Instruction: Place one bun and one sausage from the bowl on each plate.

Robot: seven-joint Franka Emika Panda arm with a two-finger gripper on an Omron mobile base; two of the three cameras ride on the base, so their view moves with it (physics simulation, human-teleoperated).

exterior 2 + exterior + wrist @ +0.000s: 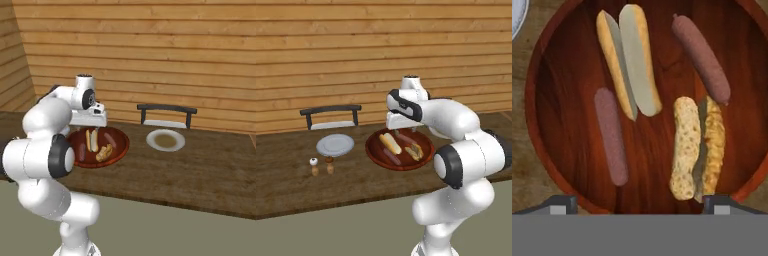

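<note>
The wide dark reddish-brown bowl (370, 153) (125, 148) (567, 75) sits on the wooden table. It holds a pale split bun (629, 60) (390, 143) (92, 140), a browner speckled split bun (697, 147) (414, 151) (104, 152), and two sausages (611, 136) (702, 57). My gripper (639, 205) (405, 131) (94, 130) hovers straight above the bowl, open, with nothing between its fingertips (559, 204). One grey plate (335, 145) lies left of the bowl in the left base view. Another plate (165, 140) lies to its right in the right base view.
Two small shakers (314, 166) (330, 165) stand in front of the left plate. A dark chair (331, 116) (166, 115) stands behind each plate against the wooden wall. The table's front edge runs just ahead of my base.
</note>
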